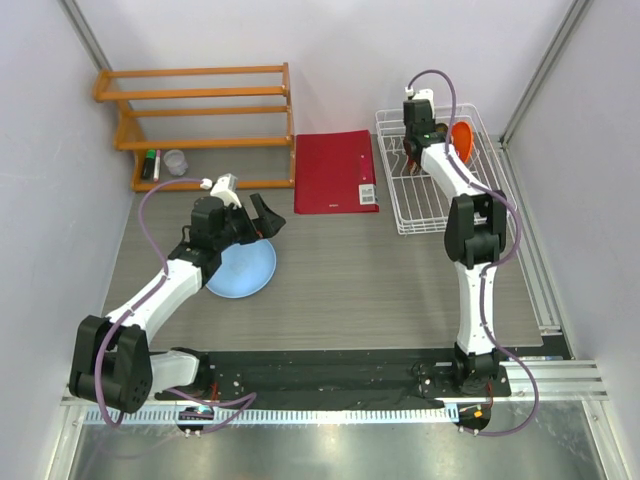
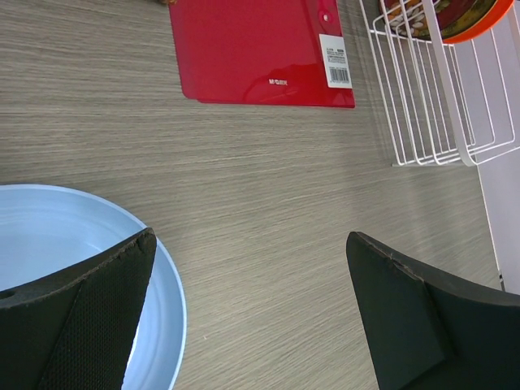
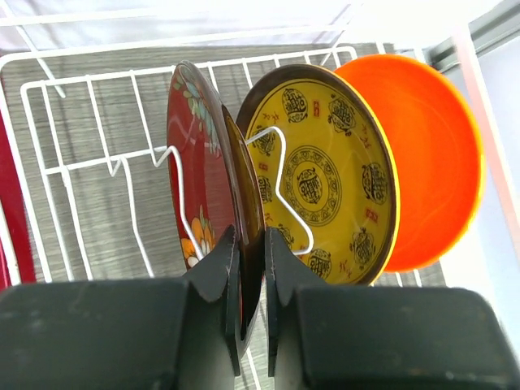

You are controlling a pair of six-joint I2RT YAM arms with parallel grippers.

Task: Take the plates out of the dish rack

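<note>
The right gripper is clamped on the rim of the red plate, which stands upright and edge-on between the fingers. Just right of the fingers stand the yellow plate, then the orange plate, making three upright in the rack. The fourth, the blue plate, lies flat under one finger of the left gripper, spread wide and empty. Beyond its fingers lies one folder with a barcode label, its print too small to read.

the red folder bears a pale brand mark and, at 4 o'clock, a white barcode sticker, both unreadable. the yellow plate shows medallion signs, unreadable too.
</note>
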